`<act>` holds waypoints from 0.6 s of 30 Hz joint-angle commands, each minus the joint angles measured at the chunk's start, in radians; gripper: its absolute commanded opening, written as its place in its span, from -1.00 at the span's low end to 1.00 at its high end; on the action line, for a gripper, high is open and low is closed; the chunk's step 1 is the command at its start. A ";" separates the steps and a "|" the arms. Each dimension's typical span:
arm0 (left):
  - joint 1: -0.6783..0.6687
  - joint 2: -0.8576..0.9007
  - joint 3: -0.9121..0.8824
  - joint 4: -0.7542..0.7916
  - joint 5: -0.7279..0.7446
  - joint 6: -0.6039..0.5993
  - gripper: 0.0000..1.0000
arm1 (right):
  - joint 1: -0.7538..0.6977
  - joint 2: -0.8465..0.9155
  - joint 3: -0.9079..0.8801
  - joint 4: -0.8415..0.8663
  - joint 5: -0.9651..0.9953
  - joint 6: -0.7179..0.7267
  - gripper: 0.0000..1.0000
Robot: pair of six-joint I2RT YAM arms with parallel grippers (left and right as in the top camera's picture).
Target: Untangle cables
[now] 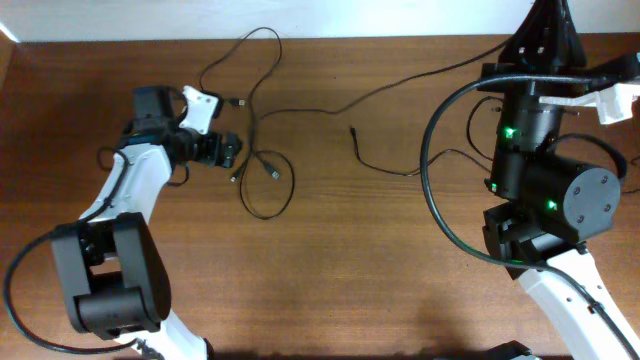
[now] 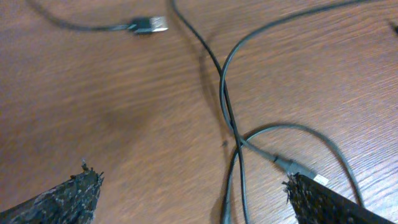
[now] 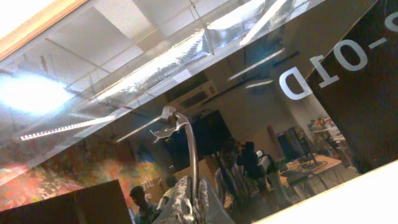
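Several thin black cables (image 1: 262,150) lie tangled on the wooden table (image 1: 350,260), looping and crossing just right of my left gripper (image 1: 232,150). In the left wrist view the left gripper (image 2: 202,199) is open and low over the wood. Two cables cross (image 2: 233,134) between its fingers (image 2: 74,199), and a small plug (image 2: 305,171) lies below the right finger. Another USB plug (image 2: 152,25) lies further ahead. My right gripper (image 3: 191,186) points up into the room, shut on a thin cable (image 3: 193,152) whose plug end (image 3: 169,121) sticks out above the fingers.
A separate cable (image 1: 385,160) with a free plug lies mid-table, running toward the right arm (image 1: 530,120). Thick black robot wiring (image 1: 432,190) arcs beside that arm. The table's far edge (image 1: 400,38) runs along the top.
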 commanded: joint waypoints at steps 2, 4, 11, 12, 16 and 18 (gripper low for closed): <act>-0.074 0.064 -0.010 0.022 -0.061 0.008 0.99 | -0.005 -0.002 0.006 -0.002 -0.053 0.004 -0.92; -0.101 0.086 -0.010 0.027 -0.060 0.007 0.98 | -0.005 -0.002 0.006 -0.002 -0.053 0.004 -0.92; -0.141 0.128 -0.010 0.126 -0.105 -0.019 0.98 | -0.005 -0.002 0.006 -0.050 -0.053 0.004 -0.92; -0.146 0.131 -0.010 0.143 -0.105 -0.019 0.98 | -0.005 -0.002 0.006 -0.050 -0.053 0.004 -0.92; -0.170 0.135 -0.010 0.269 -0.137 -0.026 0.98 | -0.005 -0.002 0.006 -0.066 -0.111 0.004 -0.92; -0.185 0.142 -0.010 0.318 -0.201 -0.026 0.98 | -0.005 -0.002 0.006 -0.068 -0.117 0.004 -0.92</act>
